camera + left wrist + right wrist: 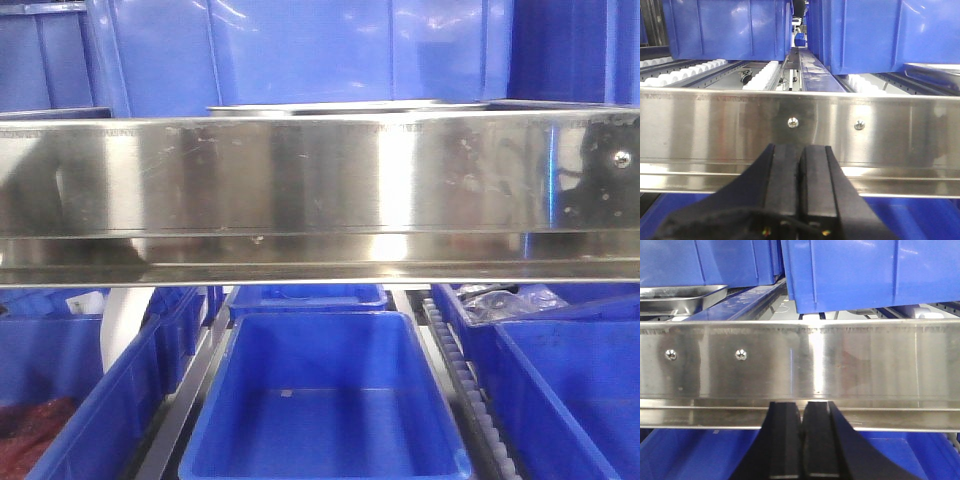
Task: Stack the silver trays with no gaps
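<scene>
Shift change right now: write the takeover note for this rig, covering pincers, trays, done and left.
Left pincer: shut, empty, facing the steel shelf band.
Right pincer: shut, empty, same band ahead.
Silver trays: on the upper shelf behind the band, among blue bins, not held.
Done: no stacking can be confirmed.
Left: grasp the trays and nest them without gaps.

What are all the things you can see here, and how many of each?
steel shelf band: one, shiny silver, across the middle
silver trays: at least one, silver, upper level behind the band; exact count unclear
upper blue bins: several, blue, upper level
lower blue bins: at least three, blue, below the band; centre one empty, left one holds something red
white rollers: rows, white, under the upper bins
left end effector: one, black, shut, before the band
right end effector: one, black, shut, before the band
</scene>
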